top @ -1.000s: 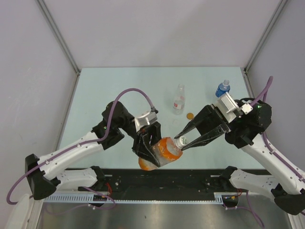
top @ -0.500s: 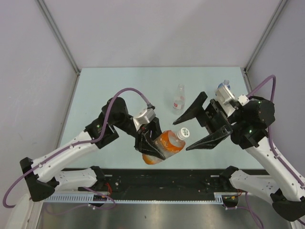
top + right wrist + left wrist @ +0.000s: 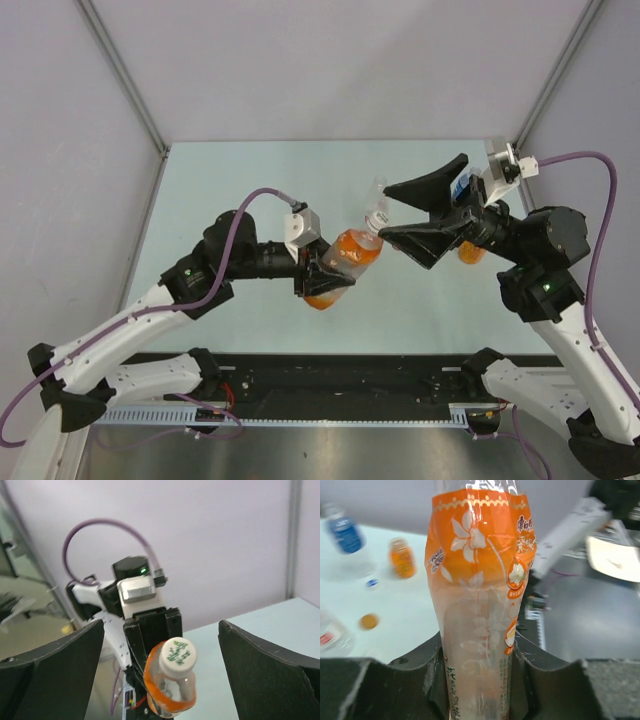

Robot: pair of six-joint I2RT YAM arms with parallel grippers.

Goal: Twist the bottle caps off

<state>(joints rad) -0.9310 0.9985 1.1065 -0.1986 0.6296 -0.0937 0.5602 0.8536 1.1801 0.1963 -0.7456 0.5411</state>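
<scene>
An orange-labelled bottle (image 3: 345, 255) hangs in the air, tilted, with my left gripper (image 3: 318, 275) shut on its lower body (image 3: 477, 675). Its white bottle cap (image 3: 177, 655), printed in green, sits on the neck and faces the right wrist camera. My right gripper (image 3: 386, 210) is open wide just past the cap, its fingers (image 3: 270, 670) well apart on either side and touching nothing. A loose orange cap (image 3: 368, 621) lies on the table.
A clear bottle (image 3: 377, 205) stands mid-table behind the right fingers. A blue-labelled bottle (image 3: 345, 532) and a small orange bottle (image 3: 402, 557) stand at the far right, partly hidden by the right arm in the top view. Grey walls enclose the pale green table (image 3: 230, 190).
My right gripper let go of the white cap, opened wide and moved toward the far side of the table. The left arm swung the bottle farther from the near edge.
</scene>
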